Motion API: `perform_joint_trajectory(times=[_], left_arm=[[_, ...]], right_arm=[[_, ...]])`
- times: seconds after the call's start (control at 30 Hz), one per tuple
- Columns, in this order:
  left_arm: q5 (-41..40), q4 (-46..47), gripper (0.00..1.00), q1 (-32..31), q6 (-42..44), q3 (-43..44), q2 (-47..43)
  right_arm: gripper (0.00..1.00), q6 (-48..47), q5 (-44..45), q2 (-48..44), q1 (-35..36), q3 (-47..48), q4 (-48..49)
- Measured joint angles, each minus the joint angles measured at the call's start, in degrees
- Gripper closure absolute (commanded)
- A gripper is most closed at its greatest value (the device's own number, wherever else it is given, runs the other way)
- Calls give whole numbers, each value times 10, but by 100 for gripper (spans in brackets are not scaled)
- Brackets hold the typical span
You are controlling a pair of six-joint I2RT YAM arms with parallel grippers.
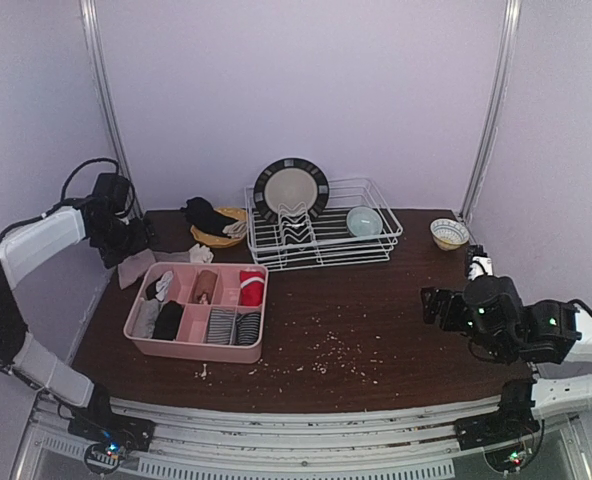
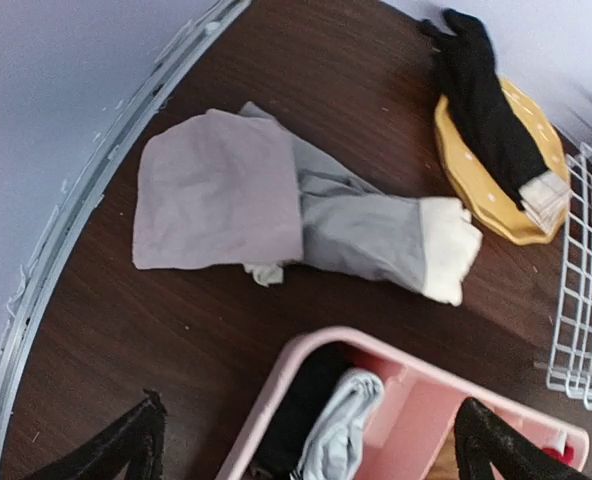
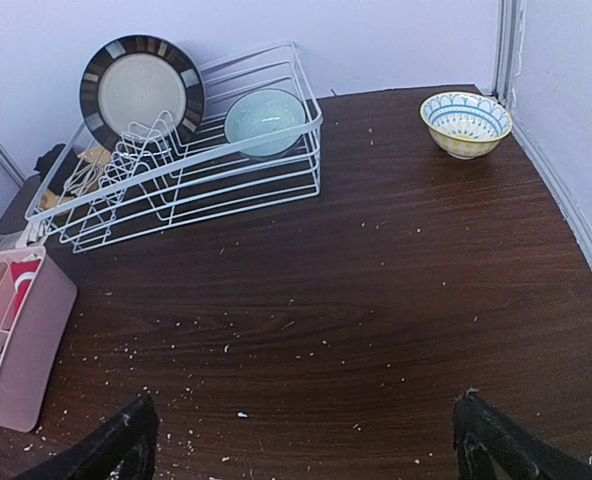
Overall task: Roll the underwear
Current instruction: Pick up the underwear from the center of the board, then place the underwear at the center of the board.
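Observation:
The underwear point(image 2: 216, 190) lies flat on the dark table at the far left; it is mauve-grey cloth with a grey part and a white band point(image 2: 451, 250). In the top view the underwear point(image 1: 136, 268) sits just behind the back left corner of the pink organizer point(image 1: 196, 348). My left gripper point(image 1: 136, 240) hovers above it, open and holding nothing; in the left wrist view its gripper point(image 2: 316, 450) spans the organizer's corner point(image 2: 286, 365). My right gripper point(image 1: 438, 308) stands open over bare table at the right, and the right wrist view shows nothing in that gripper point(image 3: 306, 450).
The pink organizer holds rolled socks and cloths. A yellow plate point(image 2: 476, 190) with a black sock point(image 2: 486, 100) sits behind the underwear. A white dish rack point(image 1: 321, 240) holds a plate point(image 1: 291, 188) and a teal bowl point(image 1: 364, 220). A patterned bowl point(image 1: 449, 233) stands far right. Crumbs point(image 1: 326, 350) dot the table.

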Motion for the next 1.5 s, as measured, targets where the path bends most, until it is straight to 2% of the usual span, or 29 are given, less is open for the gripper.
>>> perform_joint_trajectory(times=[0.1, 0.3, 0.4, 0.47, 0.6, 0.8, 0.93, 1.03, 1.1, 1.23, 1.37, 1.5], left_arm=[[15, 16, 5, 59, -24, 22, 69], [50, 36, 13, 127, -53, 85, 226], [62, 44, 24, 145, -63, 109, 293], [70, 48, 40, 150, -68, 122, 326], [92, 60, 100, 151, -71, 155, 357], [104, 80, 100, 146, -61, 157, 346], [86, 68, 100, 127, -35, 134, 243], [63, 75, 100, 57, 2, 134, 85], [59, 86, 100, -26, 27, 149, -24], [88, 113, 100, -204, 55, 178, -160], [104, 124, 100, -342, 58, 167, -171], [105, 129, 100, -493, 61, 147, -34]], right_arm=[[0, -8, -16, 4, 0, 2, 4], [0, -20, -35, -6, -1, 16, 7], [0, -24, -41, -24, -1, 26, 7], [0, -26, -41, -37, -1, 31, 7], [0, -31, -41, -50, -1, 38, 7], [0, -56, -38, -49, -2, 52, 8], [0, -75, -38, -49, -2, 53, 10], [0, -89, -39, -49, -2, 57, 10], [0, -95, -40, -49, -3, 62, 11], [0, -100, -53, -46, -4, 72, 7], [0, -97, -72, -40, -4, 83, -8], [0, -82, -87, -37, -4, 88, -33]])
